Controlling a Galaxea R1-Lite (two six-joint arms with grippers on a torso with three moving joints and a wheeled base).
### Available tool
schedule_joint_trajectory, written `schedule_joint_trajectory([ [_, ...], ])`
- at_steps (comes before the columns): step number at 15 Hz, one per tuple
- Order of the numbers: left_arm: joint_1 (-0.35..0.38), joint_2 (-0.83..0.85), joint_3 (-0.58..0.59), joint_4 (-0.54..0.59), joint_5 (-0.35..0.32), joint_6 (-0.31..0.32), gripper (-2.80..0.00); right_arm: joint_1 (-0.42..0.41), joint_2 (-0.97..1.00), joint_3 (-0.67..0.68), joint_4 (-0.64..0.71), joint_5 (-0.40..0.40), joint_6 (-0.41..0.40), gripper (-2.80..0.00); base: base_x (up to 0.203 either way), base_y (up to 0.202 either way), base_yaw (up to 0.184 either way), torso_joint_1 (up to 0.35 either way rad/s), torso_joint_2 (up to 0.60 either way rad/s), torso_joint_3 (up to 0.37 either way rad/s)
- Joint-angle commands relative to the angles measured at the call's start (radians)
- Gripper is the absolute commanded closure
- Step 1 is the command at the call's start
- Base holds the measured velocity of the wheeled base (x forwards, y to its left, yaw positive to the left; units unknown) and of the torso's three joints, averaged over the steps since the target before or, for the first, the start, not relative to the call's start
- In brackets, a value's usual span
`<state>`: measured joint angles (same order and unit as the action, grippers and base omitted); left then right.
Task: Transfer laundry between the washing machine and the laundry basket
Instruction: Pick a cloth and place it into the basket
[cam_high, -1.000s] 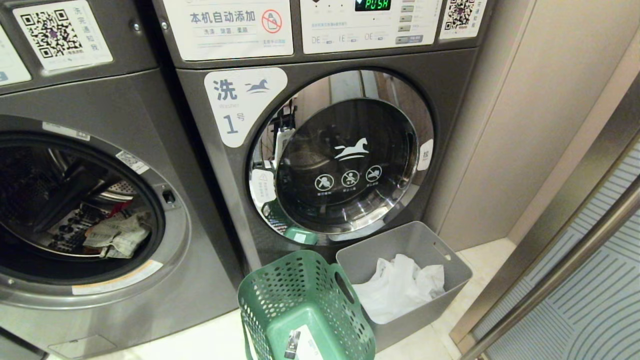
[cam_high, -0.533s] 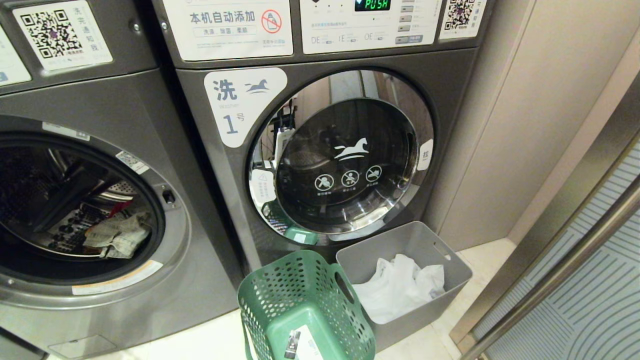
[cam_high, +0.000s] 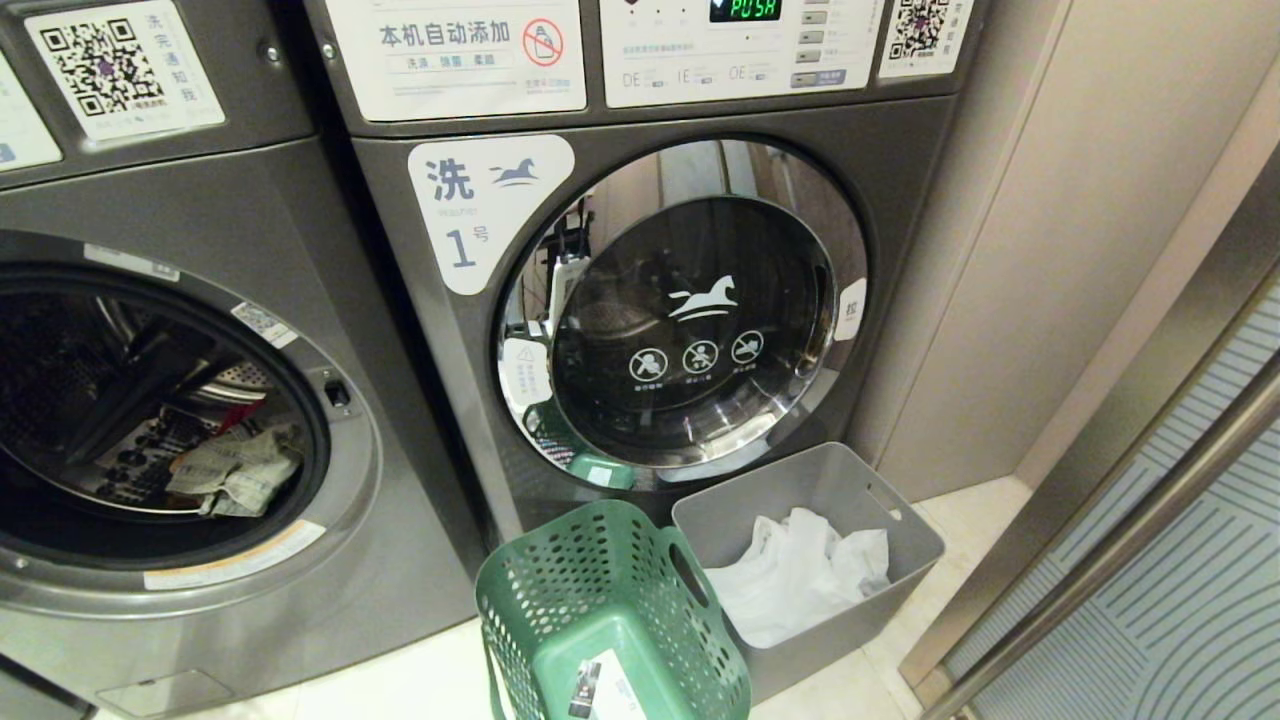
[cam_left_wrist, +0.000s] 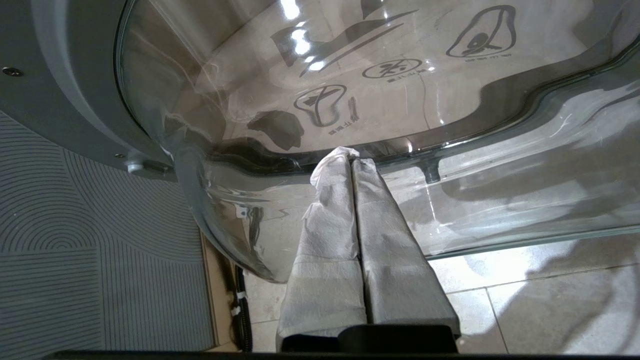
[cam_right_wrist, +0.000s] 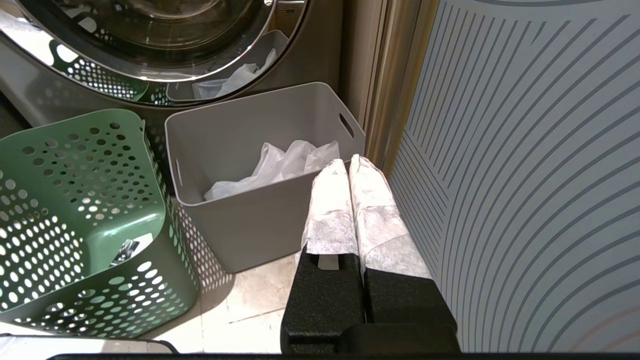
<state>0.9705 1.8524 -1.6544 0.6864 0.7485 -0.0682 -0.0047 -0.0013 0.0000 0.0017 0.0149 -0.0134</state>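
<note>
Since the laundry (cam_high: 238, 462) lying in the left washing machine (cam_high: 250, 200) drum looks soft, light and crumpled, pinch a raised fold. Left pincer (cam_left_wrist: 351, 159) closed, empty, beside its glass door (cam_left_wrist: 400, 50); right pincer (cam_right_wrist: 348, 162) closed, idle.

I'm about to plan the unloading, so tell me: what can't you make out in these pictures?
- Washing machine, the open one: its number label is cut off by the head view's left edge.
- Laundry basket: cut by the head view's bottom edge, inside partly hidden by its wall.
- Left gripper, right gripper: outside the head view.
</note>
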Motion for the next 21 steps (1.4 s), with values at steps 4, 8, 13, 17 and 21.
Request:
schedule_joint_trajectory([
  [4, -0.007, -0.004, -0.007, 0.004, 0.001, -0.002, 0.00, 0.000, 0.001, 0.000, 0.000, 0.000, 0.000, 0.00, 0.000, 0.000, 0.000, 0.000, 0.00, 0.000],
  [8, -0.043, -0.086, 0.040, 0.004, 0.003, -0.002, 0.00, 0.000, 0.001, 0.000, 0.000, 0.000, 0.000, 0.00, 0.000, 0.000, 0.000, 0.000, 0.00, 0.000],
  [13, -0.047, -0.125, 0.007, -0.047, 0.033, 0.003, 0.00, 0.000, 0.001, 0.000, 0.000, 0.000, 0.000, 0.00, 0.000, 0.000, 0.000, 0.000, 0.00, 0.000],
  [17, -0.049, -0.134, -0.007, -0.057, 0.037, 0.005, 0.00, 0.000, 0.001, 0.000, 0.000, 0.000, 0.000, 0.00, 0.000, 0.000, 0.000, 0.000, 0.00, 0.000],
  [21, -0.052, -0.175, 0.044, -0.056, 0.037, 0.005, 0.00, 0.000, 0.001, 0.000, 0.000, 0.000, 0.000, 0.00, 0.000, 0.000, 0.000, 0.000, 0.00, 0.000],
])
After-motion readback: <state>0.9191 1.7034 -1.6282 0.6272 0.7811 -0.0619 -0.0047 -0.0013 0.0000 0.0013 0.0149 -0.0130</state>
